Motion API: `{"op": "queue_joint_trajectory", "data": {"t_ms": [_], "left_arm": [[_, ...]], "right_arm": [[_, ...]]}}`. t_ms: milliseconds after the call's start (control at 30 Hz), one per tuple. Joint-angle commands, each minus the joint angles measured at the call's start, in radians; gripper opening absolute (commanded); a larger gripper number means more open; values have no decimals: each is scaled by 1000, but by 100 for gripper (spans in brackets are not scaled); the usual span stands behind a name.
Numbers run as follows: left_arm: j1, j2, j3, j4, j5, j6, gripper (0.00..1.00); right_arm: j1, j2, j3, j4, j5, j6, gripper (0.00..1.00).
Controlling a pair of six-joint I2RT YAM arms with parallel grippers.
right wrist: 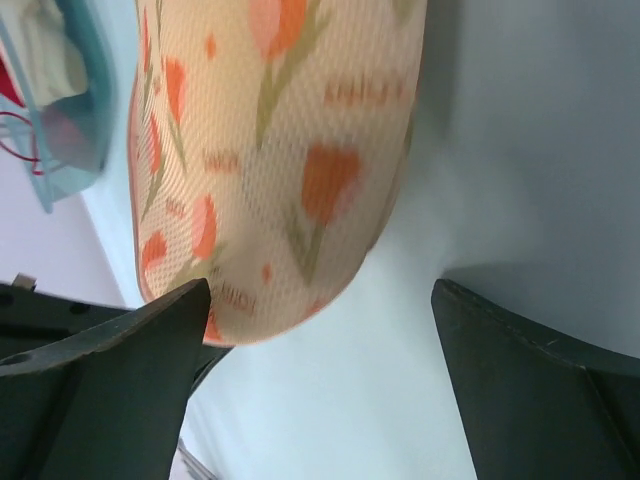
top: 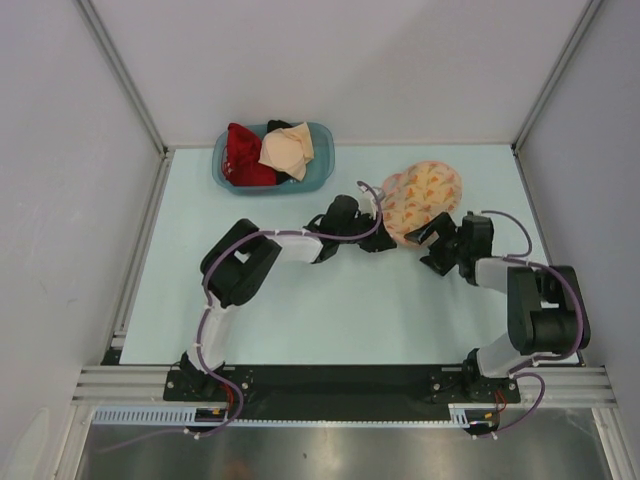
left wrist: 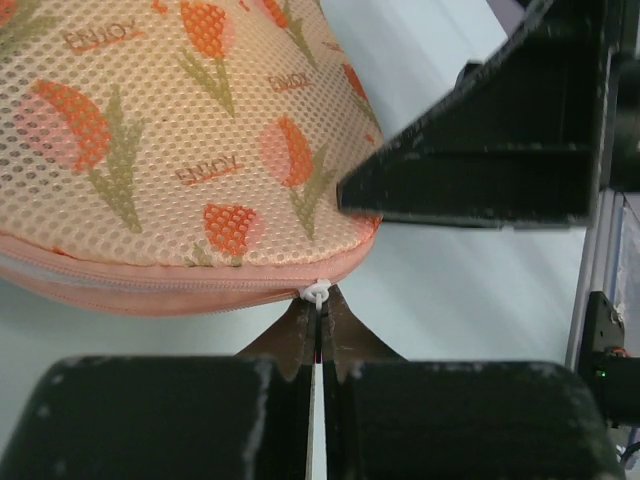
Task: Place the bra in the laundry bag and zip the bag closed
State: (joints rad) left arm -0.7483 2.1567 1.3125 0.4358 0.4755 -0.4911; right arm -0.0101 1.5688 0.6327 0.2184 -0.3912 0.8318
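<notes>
The pale pink laundry bag (top: 423, 200) with orange tulip print lies on the table's far right half. It also fills the left wrist view (left wrist: 180, 150) and the right wrist view (right wrist: 270, 150). Its zipper rim looks closed along the near edge. My left gripper (top: 385, 240) is shut on the white zipper pull (left wrist: 317, 293) at the bag's rim. My right gripper (top: 432, 240) is open just in front of the bag, and its left finger (right wrist: 120, 370) is near the bag's edge. The yellow bra is not visible.
A blue plastic basket (top: 322, 172) stands at the back left and holds a red garment (top: 245, 155) and a beige garment (top: 285, 150). It also shows at the left edge of the right wrist view (right wrist: 60, 120). Frame posts stand at the table's corners.
</notes>
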Motion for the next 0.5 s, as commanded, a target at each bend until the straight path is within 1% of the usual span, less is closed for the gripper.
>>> {"op": "queue_joint_trajectory", "data": {"t_ms": [0,100,167,233,267,300,333,400,433,467], "left_arm": [[-25,-18,19,75,25,-21,0],[-46,-5,27,84,26,-29,0],[-56,5,28,98,28,-49,0],[-59,11,33,93,18,-49,0],[-59,21,39,68,11,-49,0],[-59,28,56,55,3,-49,0],[-59,34,66,47,5,-46,0],[-59,51,94,23,-1,-47,0],[-59,55,109,-1,-8,-37,0],[-59,66,141,-55,-15,-29,0]], "right_arm": [[51,-26,-131,211,139,240,98],[75,5,-148,280,158,303,95],[75,19,-174,350,152,337,86],[73,20,-180,361,156,365,77],[73,19,-182,354,161,366,75],[71,17,-180,346,175,371,69],[70,19,-183,349,179,388,53],[47,20,-191,358,169,398,42],[33,16,-192,351,166,398,34],[19,14,-194,346,161,394,31]]}}
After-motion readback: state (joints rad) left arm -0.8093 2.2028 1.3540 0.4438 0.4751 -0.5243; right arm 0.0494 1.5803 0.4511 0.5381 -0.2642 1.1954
